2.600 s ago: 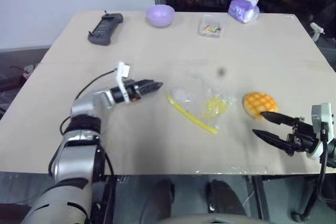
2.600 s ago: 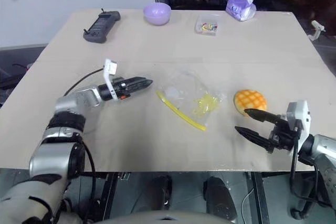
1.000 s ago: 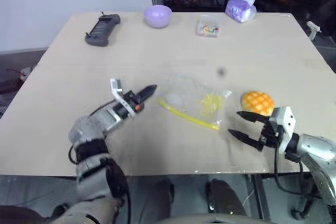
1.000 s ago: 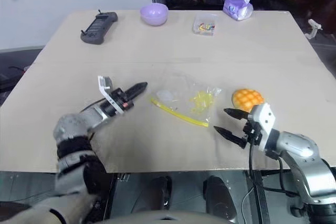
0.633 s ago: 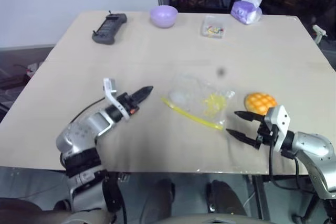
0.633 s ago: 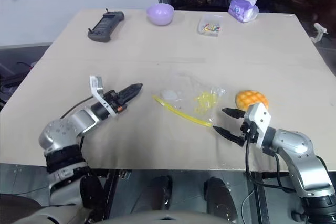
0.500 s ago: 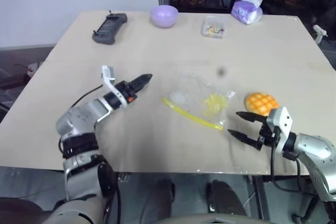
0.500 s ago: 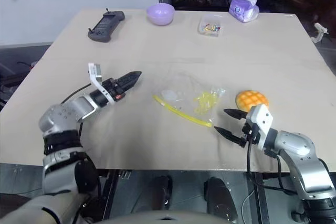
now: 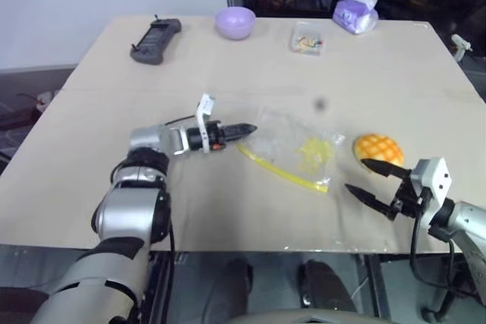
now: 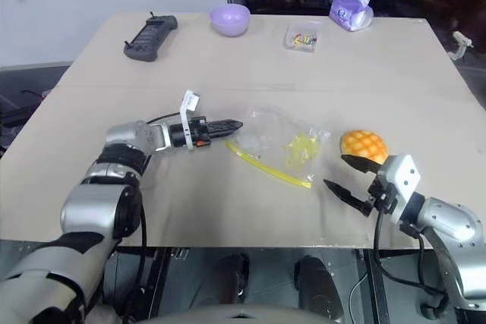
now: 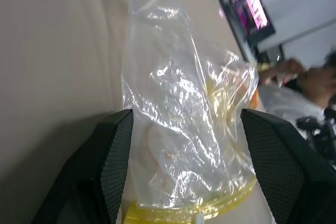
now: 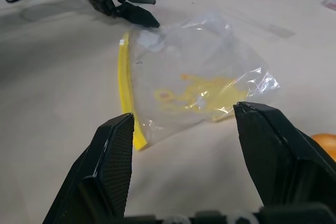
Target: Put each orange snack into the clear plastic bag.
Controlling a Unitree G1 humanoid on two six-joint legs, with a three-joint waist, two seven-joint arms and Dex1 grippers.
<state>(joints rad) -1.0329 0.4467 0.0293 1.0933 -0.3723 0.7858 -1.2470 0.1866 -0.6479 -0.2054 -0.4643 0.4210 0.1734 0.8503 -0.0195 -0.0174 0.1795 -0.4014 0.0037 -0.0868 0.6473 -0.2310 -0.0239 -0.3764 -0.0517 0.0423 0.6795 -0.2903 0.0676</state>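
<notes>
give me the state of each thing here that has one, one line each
clear plastic bag: lying flat on the table, no snack inside
orange snack: on the table beside the bag, untouched
left gripper: open, fingers either side of the bag's yellow-strip end
right gripper: open, empty, near the snack
lilac bowl: upright

The orange snack (image 9: 377,149) (grid-topped, domed) sits just right of the flat-lying clear plastic bag (image 9: 292,147).

You see an orange-yellow snack (image 9: 377,149) with a criss-cross grid, a transparent bag (image 9: 292,146) with a yellow seal strip and pale yellow marks, a lilac bowl (image 9: 234,22), and a beige desk (image 9: 99,96).
</notes>
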